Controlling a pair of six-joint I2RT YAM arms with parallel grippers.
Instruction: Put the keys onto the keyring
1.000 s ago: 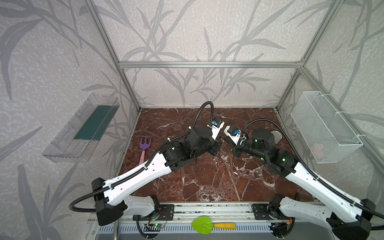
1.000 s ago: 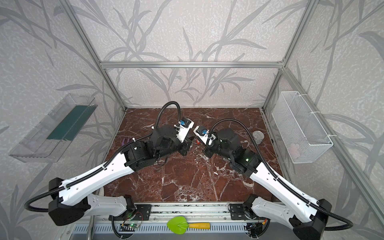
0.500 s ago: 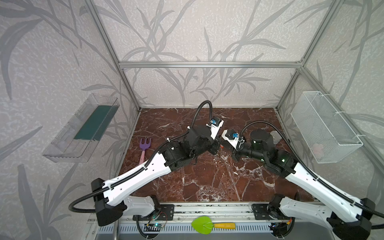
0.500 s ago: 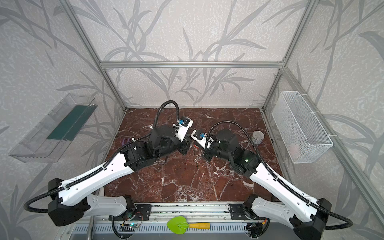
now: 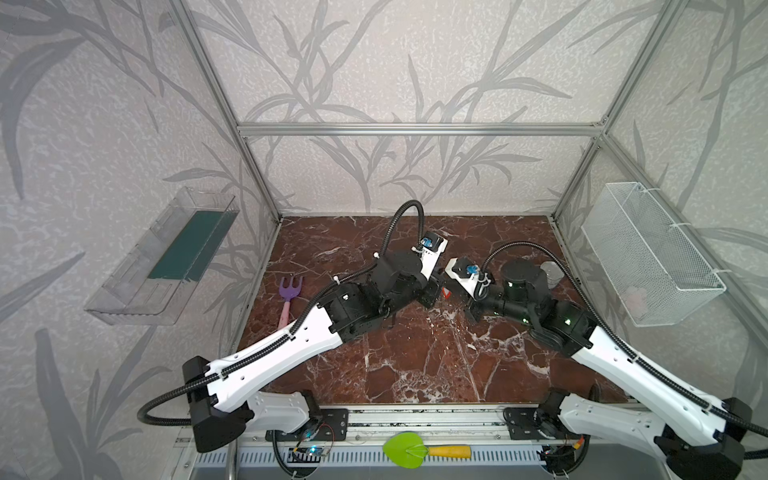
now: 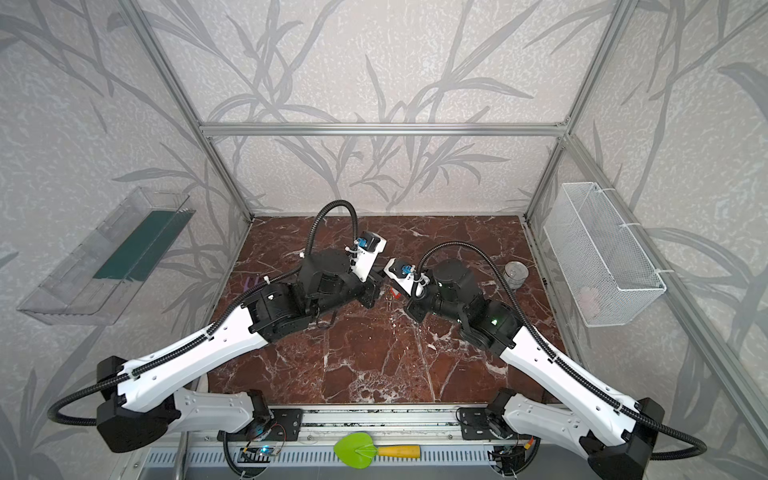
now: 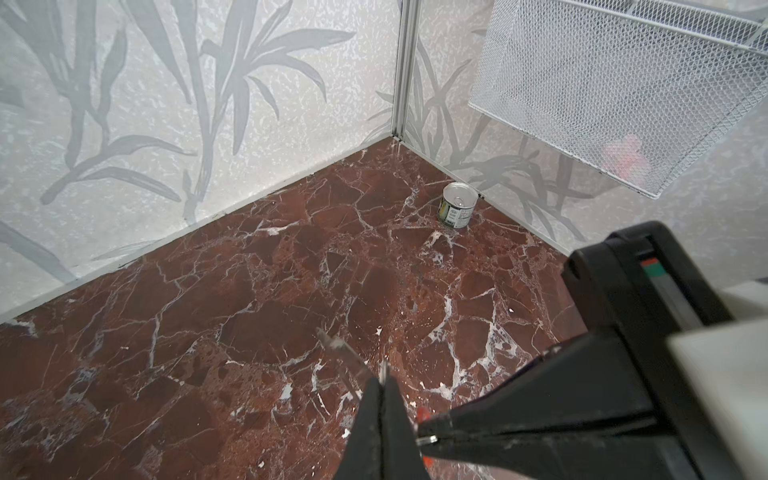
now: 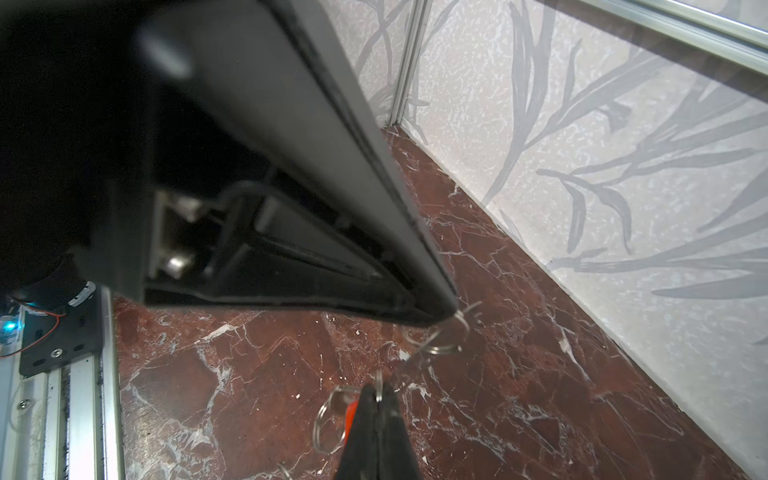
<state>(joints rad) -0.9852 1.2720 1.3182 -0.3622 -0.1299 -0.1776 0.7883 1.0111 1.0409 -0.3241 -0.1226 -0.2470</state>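
The right gripper (image 8: 377,395) has edged toward the left gripper (image 8: 451,309). Both are clenched: left pinches one keyring (image 8: 444,338), right grips one set of red-tagged keys (image 8: 351,409) just beside it.

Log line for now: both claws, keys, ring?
left claw: shut on ring | right claw: shut on keys | claws: close together, contact unclear | threaded: cannot tell
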